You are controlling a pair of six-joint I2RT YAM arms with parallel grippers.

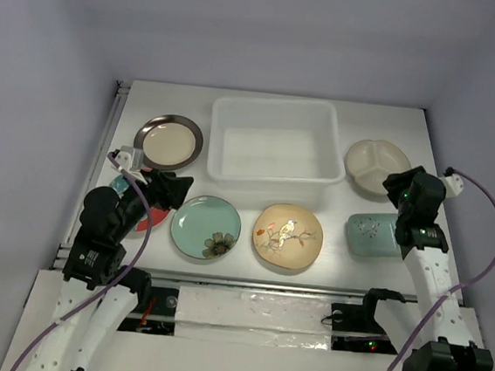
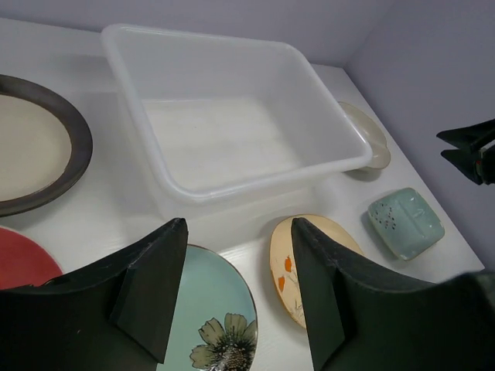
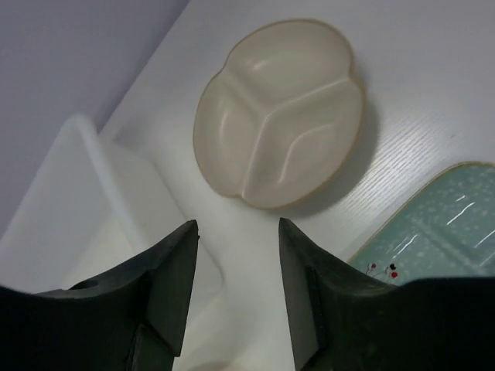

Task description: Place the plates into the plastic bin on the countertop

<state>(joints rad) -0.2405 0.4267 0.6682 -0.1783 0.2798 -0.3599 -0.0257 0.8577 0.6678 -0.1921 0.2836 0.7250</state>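
Left gripper (image 2: pixel 238 232): jaws half open, nothing between them; it hovered off the front-left corner of the plastic bin (image 1: pixel 273 146), aimed toward it.
Right gripper (image 3: pixel 236 232): jaws likewise apart and empty; it hung just off the bin's right side, pointing down at the cream divided plate (image 3: pixel 280 112).
Under the left arm: the red-and-teal plate (image 1: pixel 145 218) lay front-left of the bin, partly hidden by the arm.
In front of the bin: the teal flower plate (image 1: pixel 206 226) and the tan bird plate (image 1: pixel 287 235) lay side by side.
Left of the bin: the dark-rimmed cream plate (image 1: pixel 169 141) sat close beside its wall.
Right of the bin: the cream divided plate lay near the back, with the pale green rectangular plate (image 1: pixel 371 234) nearer the front.
Bin contents: none; its floor showed bare.
Progress: nothing done. All six plates rested on the countertop (image 1: pixel 385 124), and none was held.
Remaining: every plate had to be picked up and set inside; the right arm looked closest to starting, on the divided plate.
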